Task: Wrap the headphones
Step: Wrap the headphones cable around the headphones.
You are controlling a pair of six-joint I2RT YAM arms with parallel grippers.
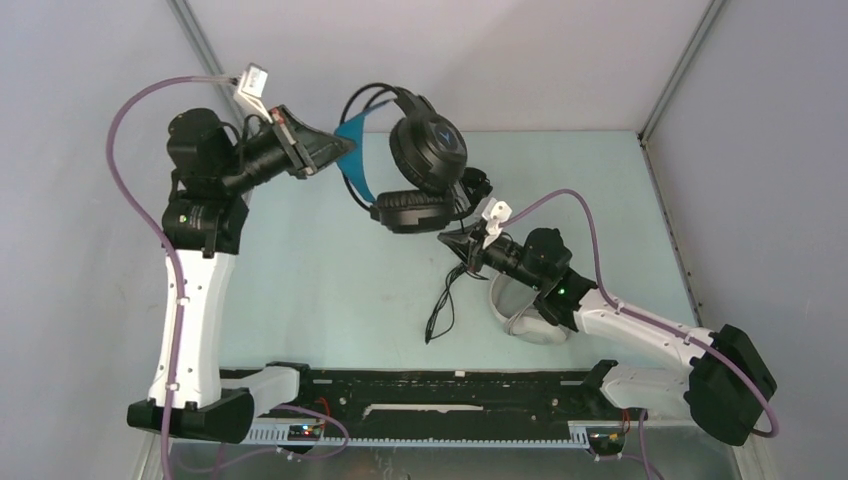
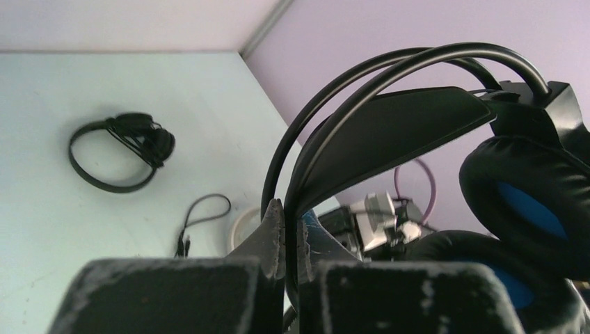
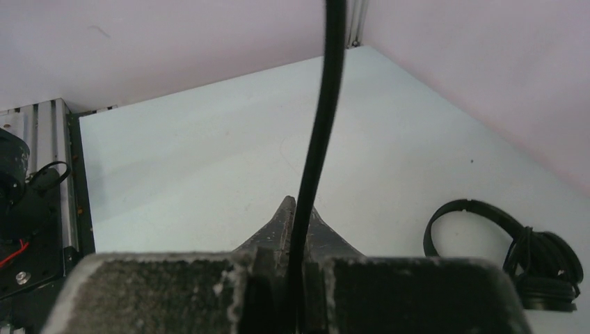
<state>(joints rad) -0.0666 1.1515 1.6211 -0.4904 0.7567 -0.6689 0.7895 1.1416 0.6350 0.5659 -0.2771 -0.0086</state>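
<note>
The left gripper [image 1: 343, 150] holds a bulky black headset [image 1: 428, 148] aloft by its blue-lined headband above the pale table [image 1: 300, 280], while the right gripper [image 1: 455, 240] pinches the black cable [image 1: 441, 300] trailing to the surface. A white headset [image 1: 517, 322] lies partly beneath the right arm [image 1: 620, 320].

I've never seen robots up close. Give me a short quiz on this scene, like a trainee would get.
1. True or false: the left gripper holds the bulky black headphones by an ear cup.
2. The right gripper is shut on: A a black cable; B an ear cup; C nothing.
3. Where does the small black headset lie?
Key: 1 false, it pinches the headband. 2 A. 3 On the table, apart from both grippers.
</note>
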